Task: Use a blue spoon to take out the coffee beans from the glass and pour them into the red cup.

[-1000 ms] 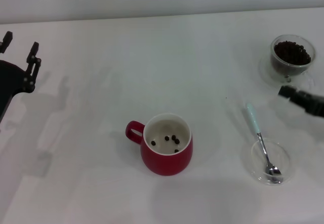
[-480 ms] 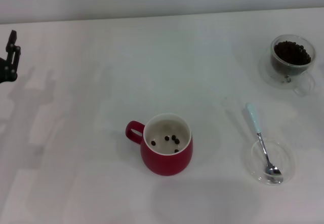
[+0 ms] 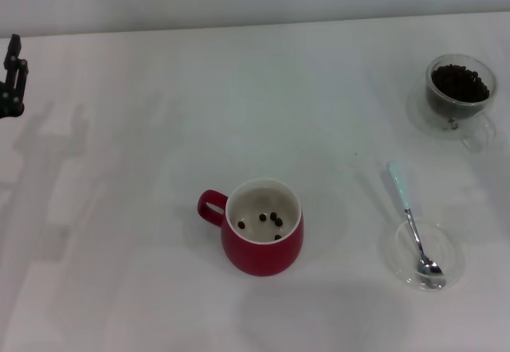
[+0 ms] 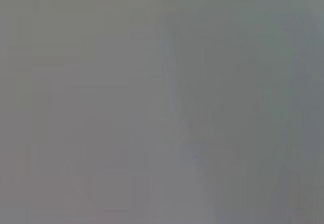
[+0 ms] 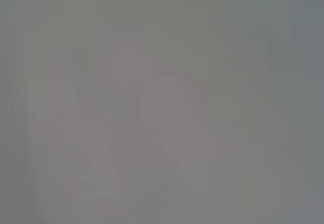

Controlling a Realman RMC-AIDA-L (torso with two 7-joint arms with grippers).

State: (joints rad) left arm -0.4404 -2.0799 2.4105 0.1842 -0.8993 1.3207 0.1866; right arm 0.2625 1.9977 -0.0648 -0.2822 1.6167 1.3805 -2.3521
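Only left pincer (image 3: 13, 81) at table's (image 3: 159, 129) far-left edge.

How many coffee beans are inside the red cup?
5 coffee beans show on the white bottom of the red cup: one toward the handle side, four near the middle. The near wall may hide others.

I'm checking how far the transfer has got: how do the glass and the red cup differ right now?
The glass is clear and see-through; the red cup is opaque dark red with a white inside. The glass holds a heap of coffee beans, the red cup only a few loose ones. The glass stands far right, the red cup near the middle. Both stand upright and have a side handle.
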